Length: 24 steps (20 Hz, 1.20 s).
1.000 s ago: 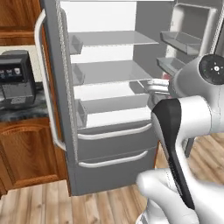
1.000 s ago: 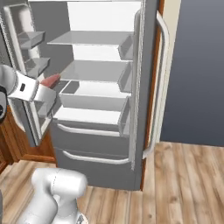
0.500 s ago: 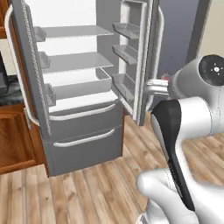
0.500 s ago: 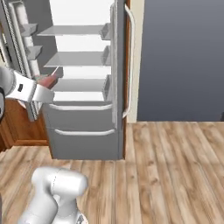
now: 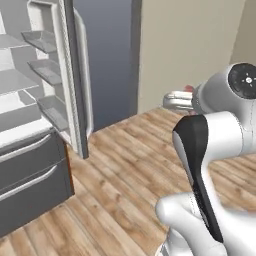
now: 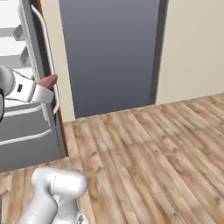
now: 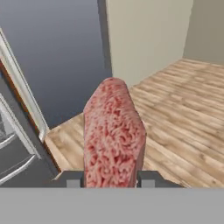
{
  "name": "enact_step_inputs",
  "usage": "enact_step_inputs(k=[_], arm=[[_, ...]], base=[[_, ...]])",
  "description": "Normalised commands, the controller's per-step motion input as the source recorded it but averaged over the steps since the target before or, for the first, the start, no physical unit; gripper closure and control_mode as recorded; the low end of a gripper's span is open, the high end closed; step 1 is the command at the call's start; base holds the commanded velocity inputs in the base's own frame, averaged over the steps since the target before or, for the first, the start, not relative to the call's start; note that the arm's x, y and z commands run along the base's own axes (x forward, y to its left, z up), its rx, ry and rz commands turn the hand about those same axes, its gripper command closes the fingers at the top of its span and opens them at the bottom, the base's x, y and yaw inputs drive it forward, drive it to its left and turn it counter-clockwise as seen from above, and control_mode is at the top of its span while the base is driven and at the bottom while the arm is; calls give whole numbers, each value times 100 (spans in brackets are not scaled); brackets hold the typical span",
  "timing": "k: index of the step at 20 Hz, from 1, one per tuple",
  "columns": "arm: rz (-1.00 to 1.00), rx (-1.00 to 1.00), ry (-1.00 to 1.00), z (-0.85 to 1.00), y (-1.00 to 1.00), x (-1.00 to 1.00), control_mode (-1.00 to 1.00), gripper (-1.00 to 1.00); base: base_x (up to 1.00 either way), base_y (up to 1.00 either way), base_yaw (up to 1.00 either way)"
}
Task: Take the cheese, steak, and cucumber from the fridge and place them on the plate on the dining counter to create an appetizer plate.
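The steak (image 7: 114,135) is held between the two fingers of the gripper (image 7: 111,178), which is closed on its lower end; in the hand view the pinkish-red slab stands up from the finger tips and reaches well past them, edge-on to neither side, its mottled face turned to the camera. In the right base view its tip (image 6: 47,80) is seen jutting beyond the gripper (image 6: 43,92), and in the left base view a small red edge (image 5: 188,89) is seen just past the hand.

The step in hand is judged to be the carrying of the steak from the fridge (image 5: 35,150) toward the dining counter. The fridge is seen at the left of both base views with its door (image 5: 75,75) open, and its shelves and lower drawers are visible. Ahead of the hand only wooden floor (image 6: 153,148), a grey panel (image 6: 109,52) and a cream wall (image 6: 192,43) are seen. Neither the plate nor the counter can be located from here, and the whereabouts of the cheese and cucumber cannot be told.

The next move is judged to call for the counter and plate to be brought into sight before any lowering is attempted. A firm hold is needed meanwhile, since the slab is gripped at one end only and could swing or slip.
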Motion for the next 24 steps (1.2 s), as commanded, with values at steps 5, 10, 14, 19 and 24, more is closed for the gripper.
enact_step_inputs(k=[5, 10, 14, 19, 24], arm=[[0, 0, 0, 0, 0, 0, 100, 100], [0, 0, 0, 0, 0, 0, 100, 100], [0, 0, 0, 0, 0, 0, 100, 100], [0, 0, 0, 0, 0, 0, 100, 100], [0, 0, 0, 0, 0, 0, 100, 100]], base=[[8, -78, -62], [6, -82, -61], [24, -73, -59], [77, -46, -55], [100, -2, -43]])
